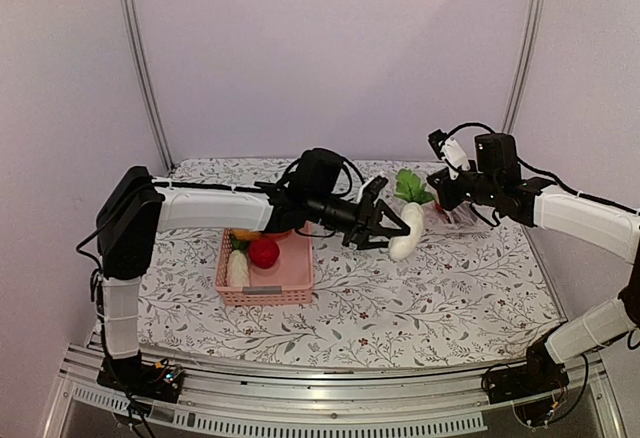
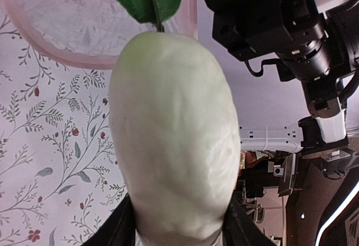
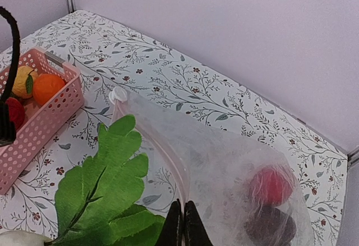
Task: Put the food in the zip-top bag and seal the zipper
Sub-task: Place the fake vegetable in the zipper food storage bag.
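Floral table (image 1: 450, 308), white radish (image 1: 405, 233) leaves toward bag (image 1: 455, 216)

The white radish (image 1: 405, 234) with green leaves (image 1: 411, 187) is just outside the bag mouth (image 3: 168, 162); bare desk (image 1: 440, 303) nearby looks passable.

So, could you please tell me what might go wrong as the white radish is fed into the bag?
1. The leaves lead toward the zip-top bag mouth and may snag the zipper strip.
2. The right pincer pinches only a thin edge, so a push could pull it free.
3. The left pincer grips the white radish near one end; it might pivot or slip.
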You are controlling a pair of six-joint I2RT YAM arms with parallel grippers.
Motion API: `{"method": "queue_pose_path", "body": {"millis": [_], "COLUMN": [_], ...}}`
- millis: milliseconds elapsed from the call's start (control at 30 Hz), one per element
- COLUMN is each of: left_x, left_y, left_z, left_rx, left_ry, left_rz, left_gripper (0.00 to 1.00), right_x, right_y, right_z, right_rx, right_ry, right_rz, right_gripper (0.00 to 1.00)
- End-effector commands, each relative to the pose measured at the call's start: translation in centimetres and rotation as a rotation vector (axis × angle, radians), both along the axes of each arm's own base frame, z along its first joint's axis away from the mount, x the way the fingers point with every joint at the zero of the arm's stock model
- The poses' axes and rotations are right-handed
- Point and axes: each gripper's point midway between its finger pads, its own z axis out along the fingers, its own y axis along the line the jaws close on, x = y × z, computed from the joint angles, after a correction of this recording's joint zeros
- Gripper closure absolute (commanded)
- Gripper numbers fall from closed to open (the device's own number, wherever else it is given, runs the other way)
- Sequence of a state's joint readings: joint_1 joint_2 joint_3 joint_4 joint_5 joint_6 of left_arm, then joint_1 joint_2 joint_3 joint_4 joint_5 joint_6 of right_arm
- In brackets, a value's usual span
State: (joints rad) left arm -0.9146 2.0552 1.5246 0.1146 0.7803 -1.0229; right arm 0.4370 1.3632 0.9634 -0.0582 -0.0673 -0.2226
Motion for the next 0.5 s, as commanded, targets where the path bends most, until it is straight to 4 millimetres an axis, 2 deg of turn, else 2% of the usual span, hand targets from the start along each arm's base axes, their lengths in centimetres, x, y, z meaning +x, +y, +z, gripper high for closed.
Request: {"method": "queue_pose_path", "body": {"millis": [0,133,467], "left_x": [1.0,2.5,7.5], "left_y": [-0.9,-1.3,-2.1], "left_z": [1.2,1.5,0.7], "left_rx": [-0.064,-0.062,-0.025], "left_ry": [0.056,0.067,0.120], "left_rz": [0.009,0.051,0.206], "left_gripper": [0.72,0.74,0.73], "right_x": [-0.4,-0.5,-0.7], "right_y": [0.0,0.2,0.2], "right_z": [0.2,0.1,0.6], "right_rx": [0.001,0.003,0.015], "right_ry": [-0.012,-0.009,-0.015], "right_rz": [0.025,0.036,0.037], "right_gripper": [1.00,1.00,1.00]}}
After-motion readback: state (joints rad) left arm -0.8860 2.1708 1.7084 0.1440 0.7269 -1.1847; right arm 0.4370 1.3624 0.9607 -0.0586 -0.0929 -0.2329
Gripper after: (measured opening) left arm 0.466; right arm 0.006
